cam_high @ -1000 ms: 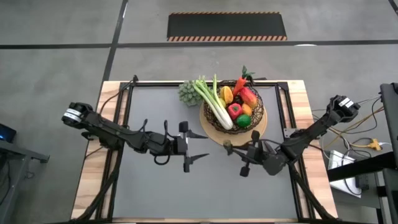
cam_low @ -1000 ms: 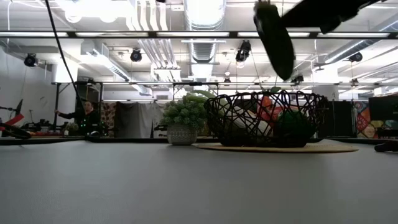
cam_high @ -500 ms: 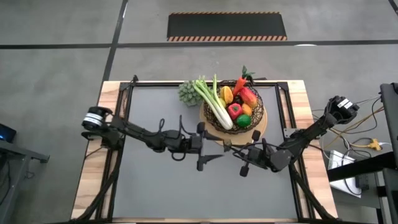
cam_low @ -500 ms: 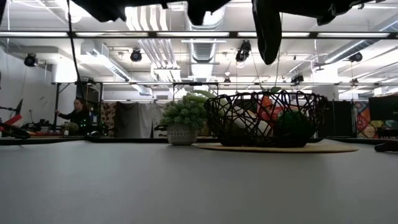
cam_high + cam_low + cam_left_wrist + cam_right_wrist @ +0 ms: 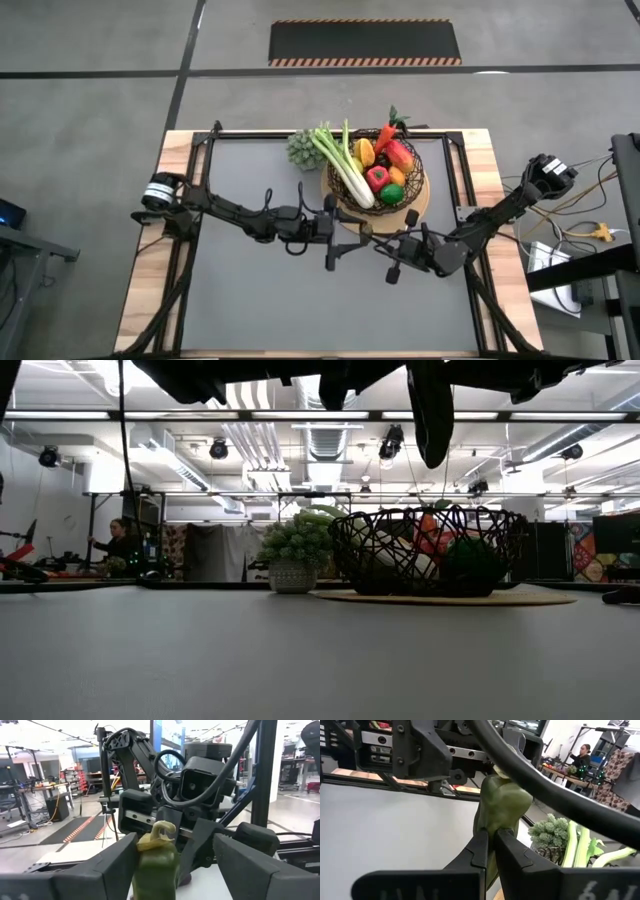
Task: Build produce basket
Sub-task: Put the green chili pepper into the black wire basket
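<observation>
The right tool (image 5: 492, 845) grips a green pepper (image 5: 501, 805) above the worktop (image 5: 260, 290), just short of the basket (image 5: 378, 178), while the left tool (image 5: 175, 860), spread wide, straddles it; a premature release drops it outside.

the table (image 5: 260, 300) is seen from straight overhead; it is viewed level from its surface in the low view; the wire basket (image 5: 375, 175) is shared; each wrist camera faces the other arm, close on a green pepper (image 5: 157, 862).
</observation>
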Motion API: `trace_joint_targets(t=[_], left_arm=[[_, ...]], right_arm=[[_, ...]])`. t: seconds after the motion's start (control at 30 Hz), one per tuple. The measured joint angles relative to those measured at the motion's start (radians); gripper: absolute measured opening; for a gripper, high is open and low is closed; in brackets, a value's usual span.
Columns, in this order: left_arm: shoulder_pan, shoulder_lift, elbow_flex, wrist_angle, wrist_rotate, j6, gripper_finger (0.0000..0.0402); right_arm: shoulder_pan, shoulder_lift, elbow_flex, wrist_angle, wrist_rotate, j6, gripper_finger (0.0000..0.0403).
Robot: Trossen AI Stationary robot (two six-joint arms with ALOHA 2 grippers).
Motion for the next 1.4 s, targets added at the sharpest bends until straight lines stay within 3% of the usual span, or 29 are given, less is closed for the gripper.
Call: trace_joint_targets(t=[0.57, 0.97, 1.4], left_arm=[[0.016, 0.003, -0.013, 0.0, -0.017, -0.001, 0.0127], [0.019, 0.003, -0.027, -0.014, -0.02, 0.026, 0.0178], [0.017, 0.003, -0.026, -0.003, -0.015, 0.06, 0.0174]], right_arm=[[0.0, 0.0, 0.0, 0.002, -0.001, 0.035, 0.0013], [0.0, -0.001, 0.0, 0.01, -0.002, 0.031, 0.0012], [0.0, -0.002, 0.001, -0.025, 0.0, 0.015, 0.0009]])
